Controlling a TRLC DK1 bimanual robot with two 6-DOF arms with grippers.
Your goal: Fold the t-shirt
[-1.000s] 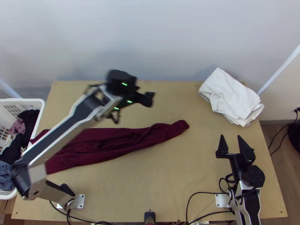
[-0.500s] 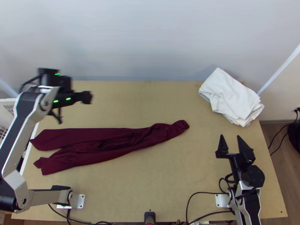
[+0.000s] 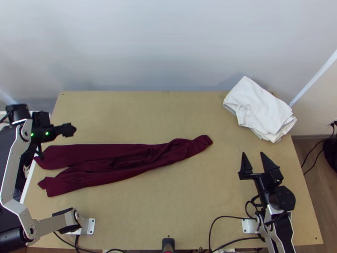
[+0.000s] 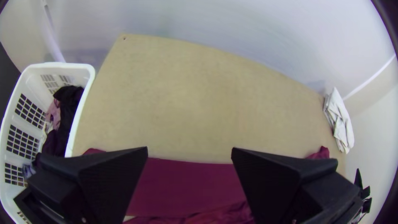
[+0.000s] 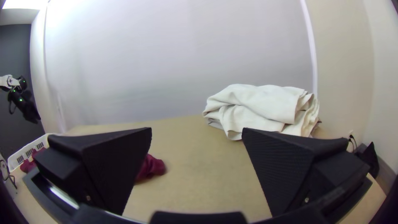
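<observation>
Fingers stand wide apart on the left end effector point(image 3: 54, 132) and right end effector point(image 3: 252, 154), both released.

"From the middle of the worktop point(image 4: 186, 95), with the wall point(image 4: 215, 18) at twelve, what's at nine?"

"A white laundry basket point(image 4: 49, 65) beside the edge, a black garment point(image 4: 68, 97) and a pink garment point(image 4: 53, 114) inside."

"And the maroon t-shirt point(image 4: 186, 182)?"

"Laid out long, seen between the wide-parted fingers of the left pincer point(image 3: 46, 132). Smooth towards twelve, wrinkled towards six, its crumpled end towards three."

"At two?"

"A white cloth point(image 4: 340, 120), folded over, near the far corner."

"Four?"

"The right pincer point(image 3: 252, 154), small and partly hidden."
</observation>
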